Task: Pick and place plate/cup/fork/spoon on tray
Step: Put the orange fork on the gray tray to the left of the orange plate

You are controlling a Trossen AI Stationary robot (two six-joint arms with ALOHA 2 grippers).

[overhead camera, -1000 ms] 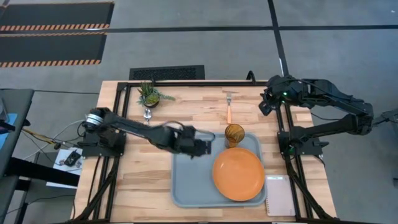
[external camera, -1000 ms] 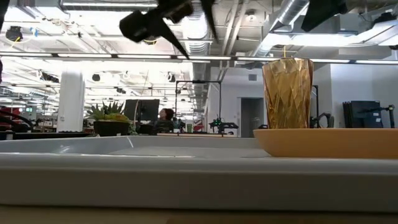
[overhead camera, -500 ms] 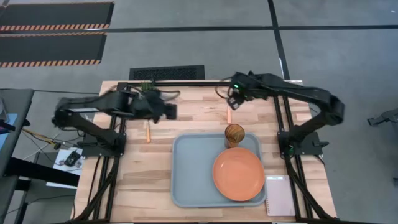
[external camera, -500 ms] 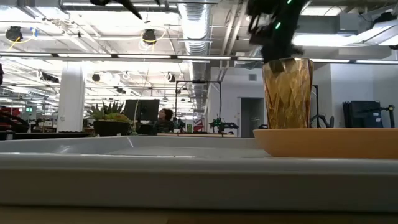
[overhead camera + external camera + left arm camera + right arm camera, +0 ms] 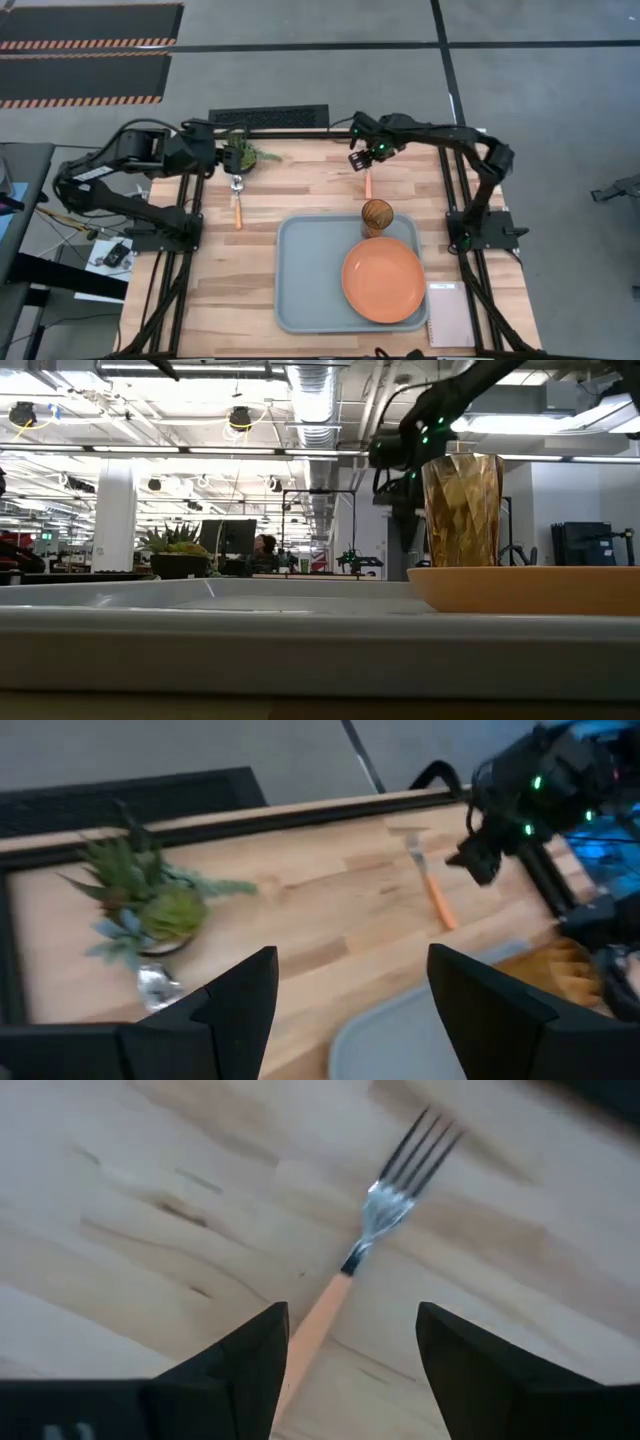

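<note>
Bench: wooden top, carrying tray
Tray contents: plate and cup sitting on it
Fork: lying on bench beyond cup
Right claw: hovering above fork, partly open
Spoon: lying near potted plant
Left claw: partly open, raised beside plant

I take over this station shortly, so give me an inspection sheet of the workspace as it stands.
Surface: wooden table, dry.
Job's things: plate and cup on tray; fork and spoon lie on the bare wood.
Clutter: potted plant; notepad beside the tray.
Grippers: right tool open over the fork; left tool open near the plant.
Cables: loose wires off the table's left edge.
Surroundings: floor mats; office beyond.
</note>
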